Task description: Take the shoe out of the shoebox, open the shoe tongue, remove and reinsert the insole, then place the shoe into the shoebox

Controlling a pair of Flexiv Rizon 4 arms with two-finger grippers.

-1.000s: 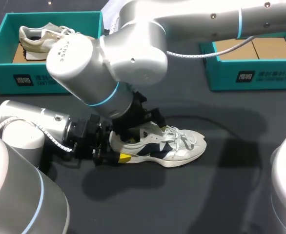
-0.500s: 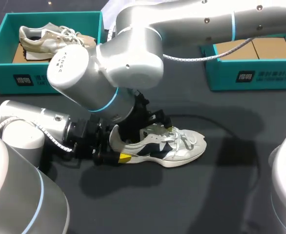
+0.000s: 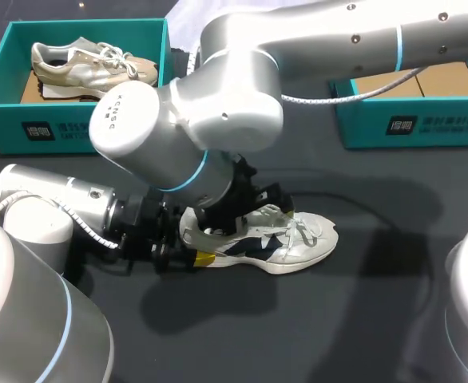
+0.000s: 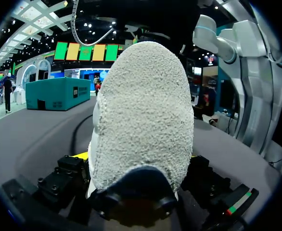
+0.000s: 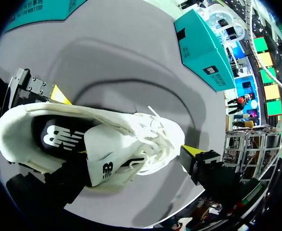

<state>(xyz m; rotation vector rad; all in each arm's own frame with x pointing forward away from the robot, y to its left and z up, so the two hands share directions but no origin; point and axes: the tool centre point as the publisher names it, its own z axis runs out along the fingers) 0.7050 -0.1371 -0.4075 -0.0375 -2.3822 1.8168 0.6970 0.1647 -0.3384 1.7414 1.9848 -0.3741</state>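
1. The white shoe (image 3: pixel 294 243) lies on its sole on the dark table (image 3: pixel 362 319). It is out of both boxes, in front of the robot. Its toe points to the robot's right side.
2. The left arm comes in low from the left. The left gripper (image 3: pixel 184 249) is at the back of the shoe and pinches the heel (image 4: pixel 141 110) from both sides. In the left wrist view the fuzzy white heel fills the space between the fingers.
3. The right arm reaches in from the far right and bends down over the middle of the table. The right gripper (image 3: pixel 246 214) sits on top of the shoe, at its opening.
4. The right gripper is spread, not pinching anything.
5. In the right wrist view the white tongue (image 5: pixel 105 156) stands up by the laces. Behind it the dark insole (image 5: pixel 54 134) lies inside the shoe.
6. The left shoebox (image 3: pixel 74 132) is teal and stands at the far left of the table. A beige shoe (image 3: pixel 82 64) lies inside it.
7. The right shoebox (image 3: pixel 410 120) is teal too and stands at the far right. Its brown floor shows.
8. Both boxes are well apart from the white shoe.
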